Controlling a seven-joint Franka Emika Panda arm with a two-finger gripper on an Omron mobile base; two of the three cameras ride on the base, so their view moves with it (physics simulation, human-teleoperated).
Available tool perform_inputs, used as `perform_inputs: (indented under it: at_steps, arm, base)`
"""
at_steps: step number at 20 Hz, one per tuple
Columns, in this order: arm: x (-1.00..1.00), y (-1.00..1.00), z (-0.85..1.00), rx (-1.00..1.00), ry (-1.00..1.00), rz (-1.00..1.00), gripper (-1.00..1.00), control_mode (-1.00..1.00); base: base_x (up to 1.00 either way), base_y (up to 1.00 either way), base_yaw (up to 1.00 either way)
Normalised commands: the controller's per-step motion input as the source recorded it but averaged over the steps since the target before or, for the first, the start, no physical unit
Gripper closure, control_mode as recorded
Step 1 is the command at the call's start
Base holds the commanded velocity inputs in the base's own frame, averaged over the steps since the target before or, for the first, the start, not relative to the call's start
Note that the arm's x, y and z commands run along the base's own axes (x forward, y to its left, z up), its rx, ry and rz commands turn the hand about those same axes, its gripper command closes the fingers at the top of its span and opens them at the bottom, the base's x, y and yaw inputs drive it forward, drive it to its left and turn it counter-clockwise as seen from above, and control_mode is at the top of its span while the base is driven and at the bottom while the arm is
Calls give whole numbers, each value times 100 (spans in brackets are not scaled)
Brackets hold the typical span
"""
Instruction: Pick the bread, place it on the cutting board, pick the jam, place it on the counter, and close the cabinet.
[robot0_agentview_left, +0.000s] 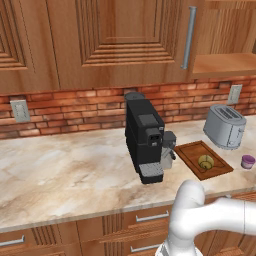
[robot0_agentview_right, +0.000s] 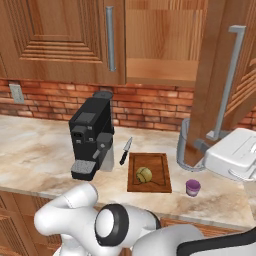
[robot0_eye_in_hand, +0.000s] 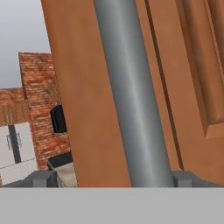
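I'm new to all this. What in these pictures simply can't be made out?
1. Right base view: the toaster is mostly hidden behind the open cabinet door.
2. Hand view: whether the gripper touches the handle it straddles; the finger tips are cut off at the bottom.
3. Both base views: the open compartment's upper part, cut off by the top edge.

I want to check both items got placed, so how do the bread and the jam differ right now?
The bread is a yellowish-brown round lump; the jam is a squat purple jar with a pale lid. The bread lies on the cutting board; the jam stands on the counter, right of the board. Both are small and similar in size.
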Motion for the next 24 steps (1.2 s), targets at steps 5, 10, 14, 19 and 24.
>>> perform_inputs:
  at_steps: [5, 10, 14, 19, 24]
  arm:
    - [1, 14, 0, 0, -4, -2, -100, -100]
    - [1, 16, 0, 0, -3, -2, -100, -100]
    - [4, 18, 0, 0, -3, -3, -100, -100]
    - [6, 23, 0, 0, -3, -4, -100, -100]
    - [9, 27, 0, 0, -3, -5, -100, -100]
  base:
    - [0, 0, 0]
    - [0, 0, 0]
    - [0, 0, 0]
    - [0, 0, 0]
    - [0, 0, 0]
